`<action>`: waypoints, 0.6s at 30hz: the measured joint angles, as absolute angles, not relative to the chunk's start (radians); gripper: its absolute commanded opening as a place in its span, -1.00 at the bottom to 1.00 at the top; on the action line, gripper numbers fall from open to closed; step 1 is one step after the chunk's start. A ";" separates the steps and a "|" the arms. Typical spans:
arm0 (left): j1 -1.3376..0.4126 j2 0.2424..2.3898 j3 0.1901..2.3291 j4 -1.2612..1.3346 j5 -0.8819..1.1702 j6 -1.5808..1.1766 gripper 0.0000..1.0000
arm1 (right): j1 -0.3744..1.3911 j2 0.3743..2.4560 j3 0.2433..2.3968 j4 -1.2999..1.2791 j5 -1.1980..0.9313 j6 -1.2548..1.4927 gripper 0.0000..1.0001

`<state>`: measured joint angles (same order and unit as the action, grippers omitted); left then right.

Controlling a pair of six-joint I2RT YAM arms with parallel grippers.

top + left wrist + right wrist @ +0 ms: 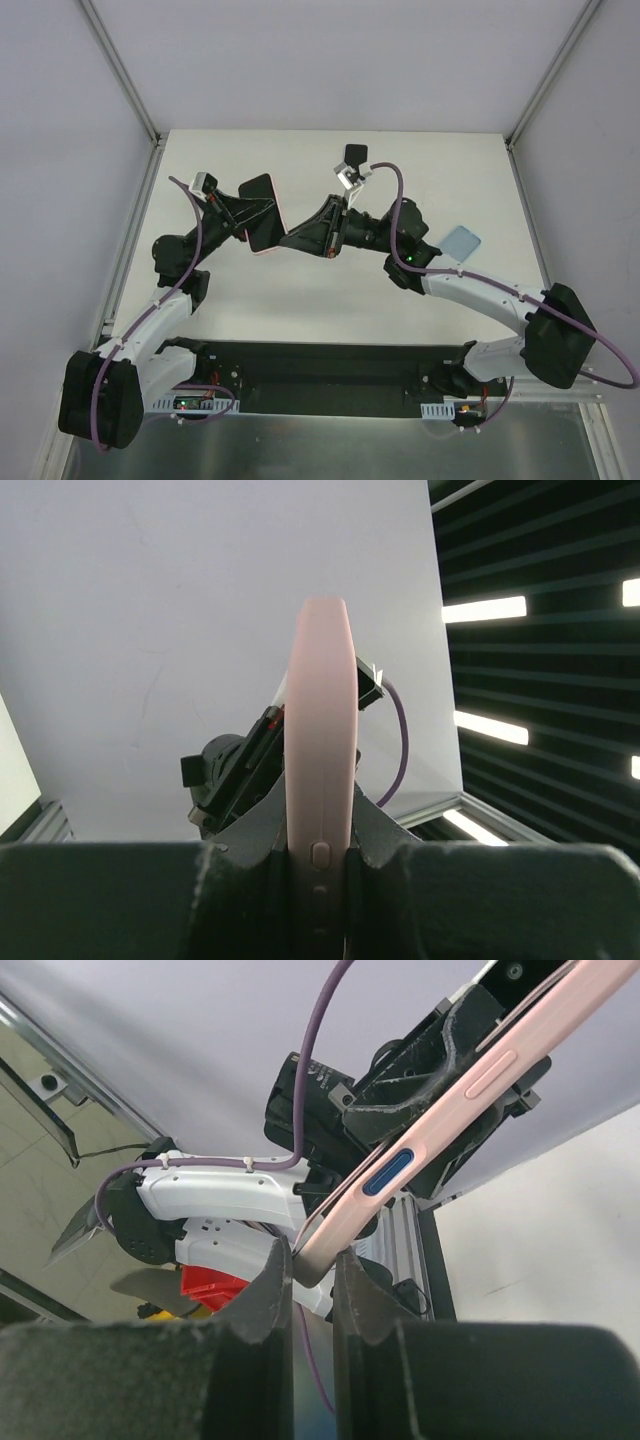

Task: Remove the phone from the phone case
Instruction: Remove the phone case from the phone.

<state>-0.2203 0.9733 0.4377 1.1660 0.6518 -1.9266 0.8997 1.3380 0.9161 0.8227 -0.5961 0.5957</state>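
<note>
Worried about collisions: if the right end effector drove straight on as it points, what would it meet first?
The pink phone case it clamps; beyond, probably the left end effector, depth unclear.

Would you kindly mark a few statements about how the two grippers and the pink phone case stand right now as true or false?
1. The left gripper clamps the pink phone case between its fingers. True.
2. The phone case lies flat on the table. False: it is held up off the table between both grippers.
3. The right gripper pinches one end of the case. True.
4. The light blue object is in the right gripper. False: it lies on the table, in neither gripper.
</note>
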 measured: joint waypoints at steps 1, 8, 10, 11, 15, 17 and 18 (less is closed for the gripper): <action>-0.220 0.970 0.438 1.167 0.648 -1.927 -1.00 | 0.898 1.346 0.916 0.846 -0.606 0.595 -0.97; -0.214 0.958 0.438 1.166 0.630 -1.948 -1.00 | 0.892 1.422 0.918 1.035 -0.670 0.617 -0.97; -0.214 0.957 0.438 1.164 0.626 -1.956 -1.00 | 0.892 1.446 0.927 1.071 -0.688 0.624 -0.97; -0.212 0.955 0.438 1.163 0.625 -1.961 -1.00 | 0.890 1.457 0.933 1.093 -0.701 0.628 -0.97; -0.208 0.947 0.438 1.162 0.624 -1.982 -1.00 | 0.888 1.478 0.950 1.130 -0.735 0.632 -0.97; -0.208 0.943 0.438 1.162 0.625 -1.988 -1.00 | 0.888 1.483 0.957 1.140 -0.749 0.632 -0.97; -0.208 0.941 0.438 1.161 0.625 -1.993 -1.00 | 0.888 1.486 0.961 1.142 -0.754 0.632 -0.97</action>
